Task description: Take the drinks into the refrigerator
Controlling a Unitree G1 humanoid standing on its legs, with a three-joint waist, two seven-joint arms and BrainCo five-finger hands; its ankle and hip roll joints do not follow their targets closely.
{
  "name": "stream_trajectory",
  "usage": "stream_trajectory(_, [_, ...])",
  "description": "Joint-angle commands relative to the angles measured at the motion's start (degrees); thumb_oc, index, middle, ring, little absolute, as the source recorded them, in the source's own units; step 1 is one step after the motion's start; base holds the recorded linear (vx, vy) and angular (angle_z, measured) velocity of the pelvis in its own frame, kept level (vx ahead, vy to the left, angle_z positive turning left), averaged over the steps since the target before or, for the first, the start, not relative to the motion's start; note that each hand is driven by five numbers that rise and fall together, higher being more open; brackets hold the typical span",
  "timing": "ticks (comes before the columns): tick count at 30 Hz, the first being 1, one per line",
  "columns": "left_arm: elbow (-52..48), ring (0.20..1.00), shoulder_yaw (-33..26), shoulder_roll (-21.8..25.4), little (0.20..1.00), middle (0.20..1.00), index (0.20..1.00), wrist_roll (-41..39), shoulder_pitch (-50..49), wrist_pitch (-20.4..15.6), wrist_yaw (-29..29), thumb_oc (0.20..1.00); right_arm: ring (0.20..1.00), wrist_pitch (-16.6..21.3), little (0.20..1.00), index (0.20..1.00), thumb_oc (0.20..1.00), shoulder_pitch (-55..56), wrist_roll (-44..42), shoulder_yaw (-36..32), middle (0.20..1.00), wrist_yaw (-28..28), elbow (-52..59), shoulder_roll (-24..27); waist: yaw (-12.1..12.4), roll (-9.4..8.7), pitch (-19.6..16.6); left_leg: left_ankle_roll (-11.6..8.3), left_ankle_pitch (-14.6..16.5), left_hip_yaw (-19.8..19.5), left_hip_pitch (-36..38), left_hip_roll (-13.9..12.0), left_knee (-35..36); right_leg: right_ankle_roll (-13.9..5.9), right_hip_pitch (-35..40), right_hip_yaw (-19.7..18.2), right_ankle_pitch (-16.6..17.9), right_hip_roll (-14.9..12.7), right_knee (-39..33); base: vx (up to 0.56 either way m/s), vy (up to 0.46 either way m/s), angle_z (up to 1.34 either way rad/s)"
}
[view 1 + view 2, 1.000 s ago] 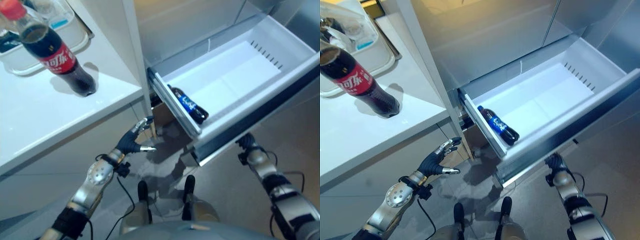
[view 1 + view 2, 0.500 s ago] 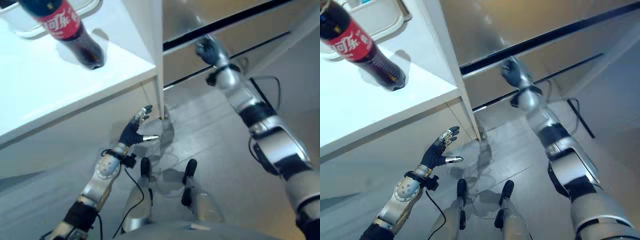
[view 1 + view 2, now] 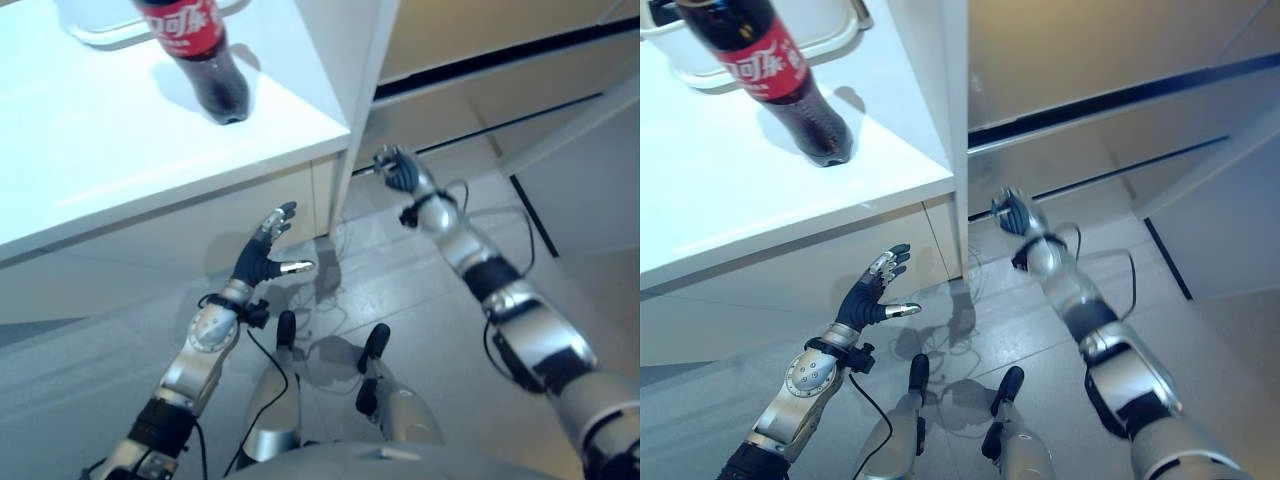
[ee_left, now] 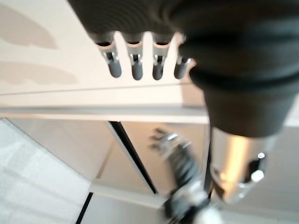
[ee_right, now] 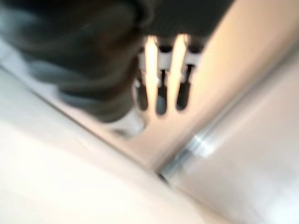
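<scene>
A cola bottle (image 3: pixel 207 60) with a red label stands upright on the white counter (image 3: pixel 100 170), near its right end. My left hand (image 3: pixel 262 258) hangs open below the counter's front, fingers spread, holding nothing. My right hand (image 3: pixel 1013 212) is open too, held just in front of the refrigerator's lower drawer front (image 3: pixel 1090 130), which is shut. In the right wrist view its straight fingers (image 5: pixel 161 95) point at that pale front without touching it. The left wrist view looks past its own fingers (image 4: pixel 135 67) at my right hand (image 4: pixel 172 142).
A white tray (image 3: pixel 830 30) sits on the counter behind the bottle. The counter's side panel (image 3: pixel 365 90) stands against the refrigerator. Dark gaps (image 3: pixel 500 60) run between the refrigerator's fronts. Grey tiled floor (image 3: pixel 420 290) lies below.
The drawer that stood open with a blue bottle inside is now shut. My right hand has moved forward and a little up. The camera has swung left; the left hand stays put.
</scene>
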State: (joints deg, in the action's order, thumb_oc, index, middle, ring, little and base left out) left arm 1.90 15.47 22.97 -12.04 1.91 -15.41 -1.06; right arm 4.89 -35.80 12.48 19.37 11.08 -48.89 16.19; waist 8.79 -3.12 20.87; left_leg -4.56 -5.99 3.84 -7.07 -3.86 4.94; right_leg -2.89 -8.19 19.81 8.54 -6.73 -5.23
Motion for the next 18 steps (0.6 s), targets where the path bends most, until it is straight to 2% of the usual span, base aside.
stream_trajectory(1, [2.5, 1.000, -1.7, -2.9, 1.000, 1.000, 1.000, -0.8, -1.6, -1.6, 2.1, 1.000, 1.000, 1.6, 1.000, 1.000, 1.000, 5.3, -9.5, -3.6, 1.000, 1.7, -12.7, -4.3, -1.1, -2.65, -2.6, 3.76, 4.4, -0.8, 0.4, 4.4, 0.1, -4.89, 3.4, 1.1, -1.1, -3.1, 0.8, 0.00, 0.000, 0.00])
stream_trajectory(3, [8.2, 1.000, -2.0, -5.2, 1.000, 1.000, 1.000, -2.2, -1.6, -1.0, 2.2, 1.000, 1.000, 1.2, 1.000, 1.000, 1.000, 9.2, -13.4, -6.4, 1.000, 0.5, -20.4, -7.2, -1.6, -2.27, -3.2, 3.74, 5.1, -0.7, 1.6, 4.2, 0.1, -4.86, 4.2, 1.2, -1.6, -3.1, 0.9, 0.02, -0.013, 0.01])
stream_trajectory(4, [8.3, 1.000, -2.0, -5.2, 1.000, 1.000, 1.000, -2.2, -1.5, -1.1, 2.2, 1.000, 1.000, 1.3, 1.000, 1.000, 1.000, 9.2, -13.4, -6.4, 1.000, 0.5, -20.4, -7.2, -1.6, -2.33, -3.3, 3.80, 4.8, -0.8, 1.3, 4.4, 0.1, -4.86, 4.0, 1.2, -1.4, -3.2, 0.9, 0.05, -0.006, 0.00])
stream_trajectory(6, [20.7, 1.000, -2.2, -9.0, 1.000, 1.000, 1.000, -2.2, -0.4, 0.9, 3.5, 1.000, 1.000, -0.2, 1.000, 1.000, 1.000, 15.6, -13.1, -7.9, 1.000, -0.2, -27.7, -9.1, -2.7, -1.57, -4.3, 3.77, 5.6, -0.4, 3.3, 4.2, 0.1, -4.68, 5.4, 1.0, -2.1, -3.0, 1.1, 0.05, 0.013, -0.04])
stream_trajectory(7, [20.8, 1.000, -2.2, -9.0, 1.000, 1.000, 1.000, -2.2, -0.3, 0.8, 3.5, 1.000, 1.000, -0.2, 1.000, 1.000, 1.000, 15.6, -13.1, -8.0, 1.000, -0.2, -27.7, -9.1, -2.8, -1.61, -4.4, 3.83, 5.4, -0.5, 3.0, 4.3, 0.1, -4.69, 5.2, 1.1, -2.0, -3.1, 1.1, 0.08, 0.039, -0.08])
stream_trajectory(8, [31.9, 1.000, -4.5, -12.6, 1.000, 1.000, 1.000, -6.5, 1.2, 2.7, 3.1, 1.000, 1.000, -1.1, 1.000, 1.000, 1.000, 19.5, -14.2, -10.6, 1.000, -0.5, -30.5, -9.3, -4.1, -1.00, -5.3, 3.73, 6.0, 0.1, 4.7, 4.2, 0.1, -4.59, 6.4, 0.9, -2.6, -2.8, 1.2, 0.08, 0.040, -0.14])
stream_trajectory(9, [37.1, 1.000, -4.9, -13.1, 1.000, 1.000, 1.000, -4.8, 2.9, 2.4, 4.7, 1.000, 1.000, -1.3, 1.000, 1.000, 1.000, 20.8, -14.4, -11.3, 1.000, -0.1, -31.7, -9.1, -4.8, -0.87, -5.9, 3.71, 6.1, 0.3, 4.9, 4.2, 0.1, -4.53, 6.5, 0.8, -2.7, -2.8, 1.2, 0.13, 0.051, -0.04])
stream_trajectory(12, [54.8, 1.000, -7.0, -15.0, 1.000, 1.000, 1.000, 0.5, 7.1, 5.2, 7.5, 1.000, 1.000, -1.4, 1.000, 1.000, 1.000, 23.9, -16.3, -13.2, 1.000, 0.7, -32.6, -9.3, -6.5, -0.24, -7.5, 3.51, 6.7, 1.0, 6.6, 3.9, 0.1, -4.20, 7.9, 0.3, -3.5, -2.3, 1.2, 0.09, 0.026, -0.07])
stream_trajectory(14, [62.9, 1.000, -7.4, -14.9, 1.000, 1.000, 1.000, 8.0, 8.3, 6.2, 8.3, 1.000, 1.000, -0.8, 1.000, 1.000, 1.000, 26.1, -16.1, -12.6, 1.000, 0.9, -31.9, -9.7, -7.6, 0.17, -8.6, 3.36, 7.2, 1.5, 7.8, 3.8, 0.1, -4.07, 8.8, -0.2, -4.0, -1.9, 1.2, 0.10, 0.023, -0.08])
stream_trajectory(15, [63.1, 1.000, -7.5, -14.9, 1.000, 1.000, 1.000, 8.0, 8.4, 6.1, 8.4, 1.000, 1.000, -0.9, 1.000, 1.000, 1.000, 26.2, -16.1, -12.5, 1.000, 0.9, -31.9, -9.6, -7.6, 0.20, -8.5, 3.34, 7.3, 1.5, 7.9, 3.8, 0.1, -4.07, 8.9, -0.2, -4.0, -1.9, 1.2, 0.11, 0.006, -0.17])
stream_trajectory(16, [70.3, 1.000, -10.5, -15.0, 1.000, 1.000, 1.000, 8.5, 8.1, 8.1, 8.9, 1.000, 1.000, -0.8, 1.000, 1.000, 1.000, 27.0, -15.4, -11.8, 1.000, 0.6, -31.6, -9.7, -8.2, 0.27, -9.6, 3.16, 7.8, 2.1, 9.0, 3.6, 0.1, -3.91, 9.8, -0.7, -4.4, -1.5, 1.2, 0.09, -0.016, -0.15])
stream_trajectory(18, [72.7, 1.000, -10.9, -14.9, 1.000, 1.000, 1.000, 10.9, 7.9, 8.9, 9.2, 1.000, 1.000, -0.9, 1.000, 1.000, 1.000, 27.0, -14.6, -11.0, 1.000, 0.4, -31.6, -9.7, -8.2, 0.29, -10.0, 3.10, 7.9, 2.3, 9.5, 3.5, 0.1, -3.82, 10.2, -0.8, -4.5, -1.3, 1.1, 0.04, -0.008, -0.07])
